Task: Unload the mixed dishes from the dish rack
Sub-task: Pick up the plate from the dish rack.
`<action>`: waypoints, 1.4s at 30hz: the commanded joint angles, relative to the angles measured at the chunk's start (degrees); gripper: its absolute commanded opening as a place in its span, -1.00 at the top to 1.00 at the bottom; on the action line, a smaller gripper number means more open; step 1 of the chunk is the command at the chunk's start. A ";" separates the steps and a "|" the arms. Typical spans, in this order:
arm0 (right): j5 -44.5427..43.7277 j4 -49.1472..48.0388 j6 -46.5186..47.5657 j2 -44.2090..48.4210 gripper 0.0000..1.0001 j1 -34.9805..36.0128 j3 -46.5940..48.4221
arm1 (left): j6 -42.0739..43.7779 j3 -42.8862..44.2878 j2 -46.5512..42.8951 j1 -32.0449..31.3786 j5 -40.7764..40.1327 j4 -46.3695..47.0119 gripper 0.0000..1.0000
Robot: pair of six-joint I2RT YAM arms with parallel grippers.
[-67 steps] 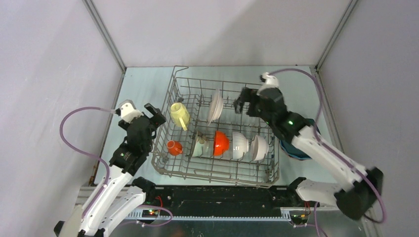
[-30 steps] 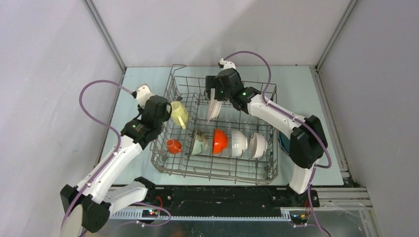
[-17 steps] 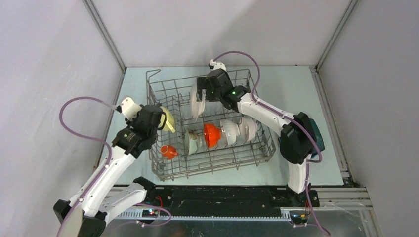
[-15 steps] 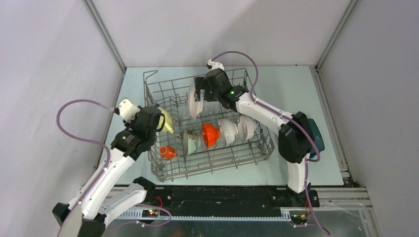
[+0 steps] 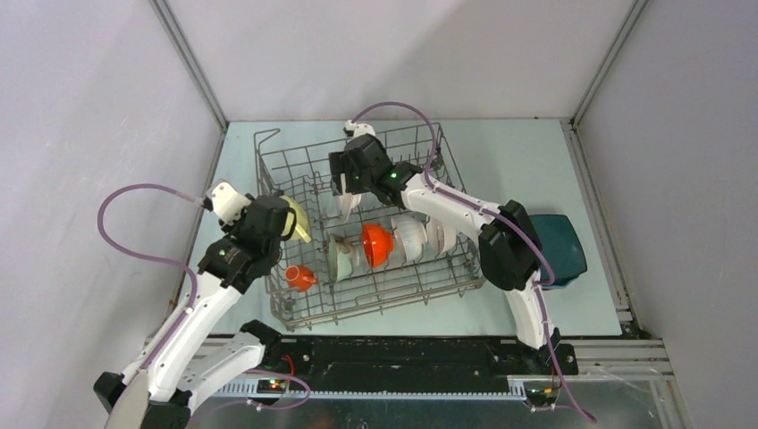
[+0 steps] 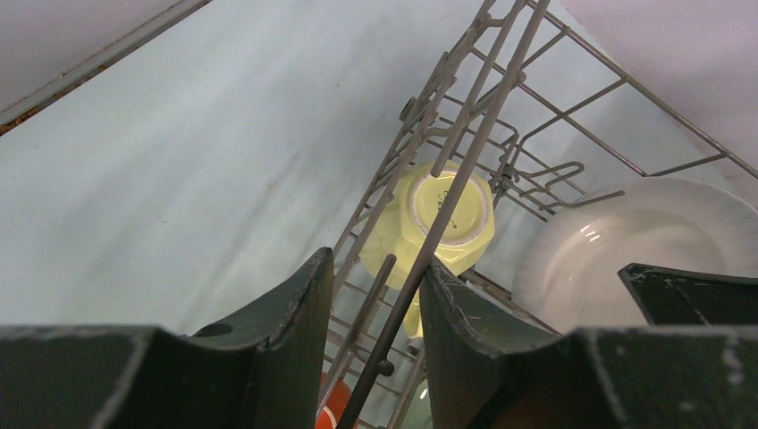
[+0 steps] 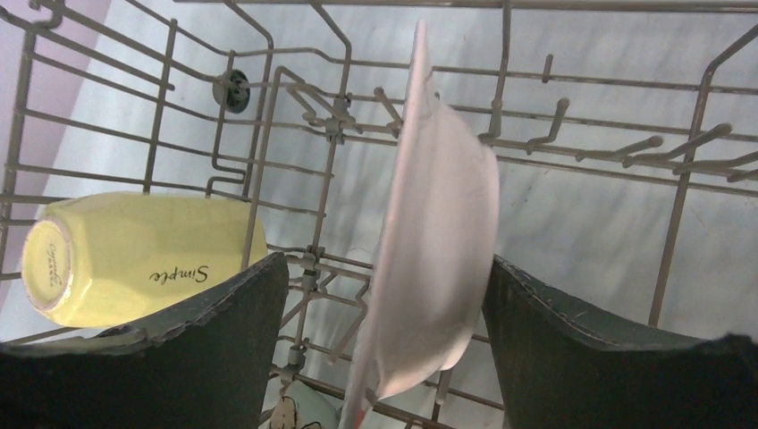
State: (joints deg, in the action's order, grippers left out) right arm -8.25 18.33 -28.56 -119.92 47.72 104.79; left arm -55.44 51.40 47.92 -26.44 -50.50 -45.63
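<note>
The grey wire dish rack (image 5: 384, 308) sits skewed on the table. A white plate (image 7: 438, 232) stands on edge in its back row, between the fingers of my right gripper (image 7: 386, 264), which is open with a gap on each side. My left gripper (image 6: 371, 304) is open astride the rack's (image 6: 501, 54) left rim wire, right finger touching a dark rod. Just beyond it lies the pale yellow cup (image 6: 442, 214). The front row holds an orange mug (image 5: 299, 275), a pale green bowl (image 5: 340, 257), an orange bowl (image 5: 376, 244) and two white bowls (image 5: 413, 237).
Dark teal dishes (image 5: 559, 246) are stacked on the table right of the rack. Grey walls close the table on three sides. Upright tines (image 7: 581, 152) stand around the plate. The yellow cup (image 7: 134, 259) lies left of my right gripper's left finger.
The rack has slid left and turned, its right end swinging farther back. Both arms moved left with it. The right gripper's jaws have narrowed around the white plate.
</note>
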 commanded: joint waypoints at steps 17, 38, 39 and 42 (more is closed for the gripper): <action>-5.51 -4.96 0.55 3.25 0.95 2.53 1.63 | -0.59 -0.95 -2.01 1.74 -8.21 0.00 1.00; 3.66 -21.31 -2.40 22.71 1.00 -5.31 -11.46 | 1.91 -0.59 -0.08 5.90 -9.11 7.48 1.00; 6.36 -21.84 -3.40 23.28 1.00 -6.04 -13.30 | 2.44 -0.90 -0.28 6.02 -9.01 8.18 1.00; 14.38 -24.63 -7.72 26.73 1.00 -9.71 -16.91 | 5.80 -1.05 -0.35 6.87 -8.21 12.19 0.99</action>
State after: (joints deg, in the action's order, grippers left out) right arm -4.93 3.60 -30.09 -98.32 42.22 91.42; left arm -51.46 50.87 48.29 -22.35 -49.98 -41.28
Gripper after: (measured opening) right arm 0.337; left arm 0.369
